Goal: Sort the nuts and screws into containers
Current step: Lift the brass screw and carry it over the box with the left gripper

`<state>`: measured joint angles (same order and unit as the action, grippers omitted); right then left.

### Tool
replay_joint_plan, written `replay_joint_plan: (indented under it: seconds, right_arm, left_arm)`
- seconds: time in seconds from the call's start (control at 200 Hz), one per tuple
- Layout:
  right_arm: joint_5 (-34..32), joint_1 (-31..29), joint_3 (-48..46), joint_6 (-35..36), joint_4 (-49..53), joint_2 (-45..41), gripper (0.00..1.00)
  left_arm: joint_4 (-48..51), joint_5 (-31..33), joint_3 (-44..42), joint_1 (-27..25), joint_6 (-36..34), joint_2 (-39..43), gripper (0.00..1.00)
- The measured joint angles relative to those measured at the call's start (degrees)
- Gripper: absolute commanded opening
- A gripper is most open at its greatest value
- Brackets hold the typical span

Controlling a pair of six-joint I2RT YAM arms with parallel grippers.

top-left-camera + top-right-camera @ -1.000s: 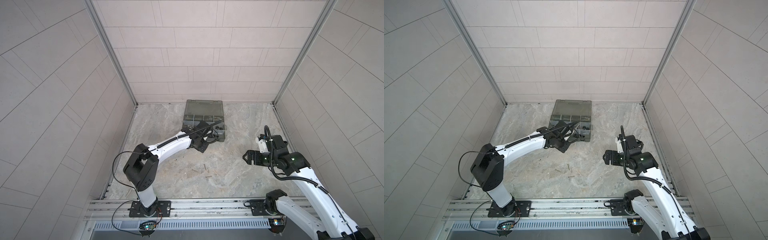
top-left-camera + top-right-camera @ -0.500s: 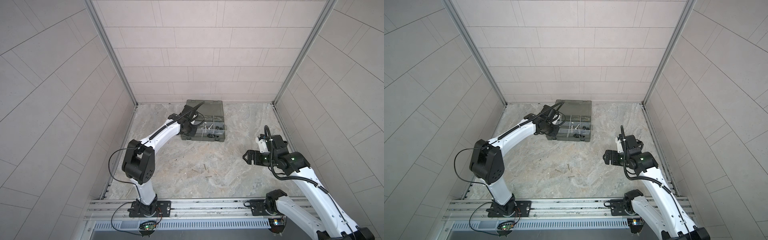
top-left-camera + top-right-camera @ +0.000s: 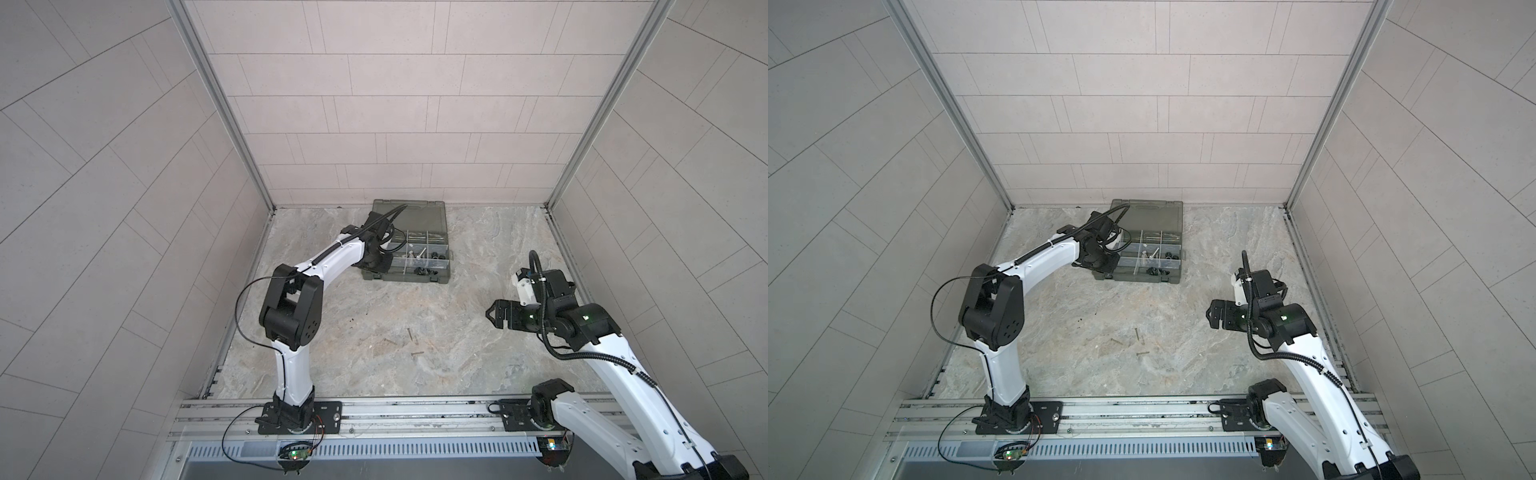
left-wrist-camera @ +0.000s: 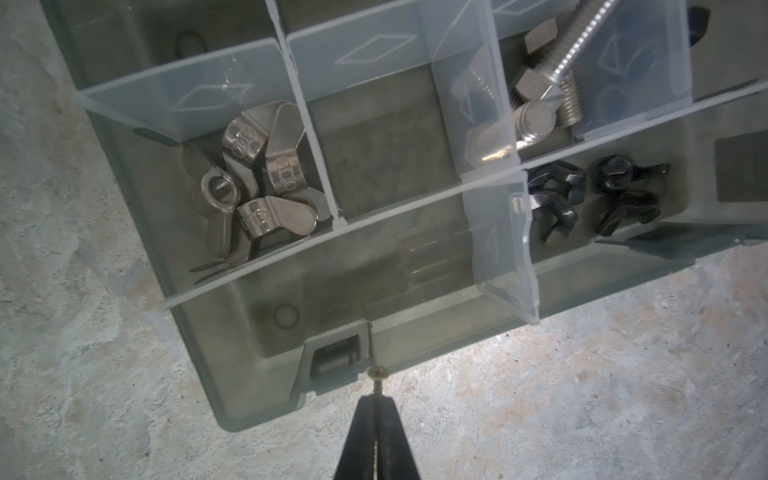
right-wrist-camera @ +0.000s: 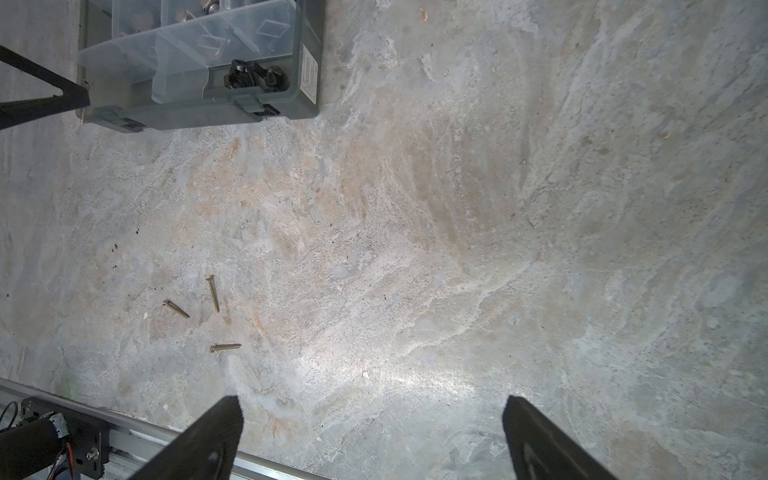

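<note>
The left end effector [image 4: 376,400], clamped tight on a thin brass screw [image 4: 377,379], hangs at the near wall of the organiser case [image 4: 436,336], likely to drop it into a compartment [image 4: 332,291], while the right end effector [image 5: 372,401], spread wide and empty, hovers well apart from the case, three screws [image 5: 213,293] loose on the counter [image 5: 457,249] before it.

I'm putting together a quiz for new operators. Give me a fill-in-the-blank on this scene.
1. The left gripper is ____ on a brass screw.
2. The right gripper stands ____, holding nothing.
3. ____ loose screws lie on the table.
Missing words: shut; open; Three.
</note>
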<state>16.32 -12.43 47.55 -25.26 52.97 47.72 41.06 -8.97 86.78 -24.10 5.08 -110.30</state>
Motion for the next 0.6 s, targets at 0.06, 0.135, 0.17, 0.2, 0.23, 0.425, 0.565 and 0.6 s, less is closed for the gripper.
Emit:
replay_joint_plan:
  seconds: [0.06,0.135,0.17,0.2,0.23,0.425,0.565,0.6]
  right_arm:
    - [0.0,0.02,0.0,0.0,0.0,0.0,0.99]
    - [0.0,0.07,0.0,0.0,0.0,0.0,0.99]
    - [0.0,0.07,0.0,0.0,0.0,0.0,0.99]
    - [0.0,0.07,0.0,0.0,0.0,0.0,0.99]
    - [0.0,0.09,0.0,0.0,0.0,0.0,0.99]
    - [0.0,0.09,0.0,0.0,0.0,0.0,0.99]
    - [0.0,0.11,0.0,0.0,0.0,0.0,0.99]
    - [0.0,0.11,0.0,0.0,0.0,0.0,0.99]
  left_arm:
    - [-0.04,0.04,0.02,0.09,0.0,-0.28,0.0]
    - [-0.15,0.13,0.11,0.13,0.0,-0.5,0.0]
    - [-0.22,0.15,0.22,0.15,0.0,-0.61,0.0]
    - [-0.39,0.17,0.24,0.22,0.0,-0.68,0.0]
    - [-0.42,0.22,0.31,0.26,0.0,-0.79,0.0]
    - [-0.63,0.37,0.42,0.66,-0.02,-1.7,0.0]
    - [-0.81,0.46,0.85,0.87,0.0,-2.71,0.0]
    - [-0.87,0.46,1.07,0.9,-0.02,-2.89,0.0]
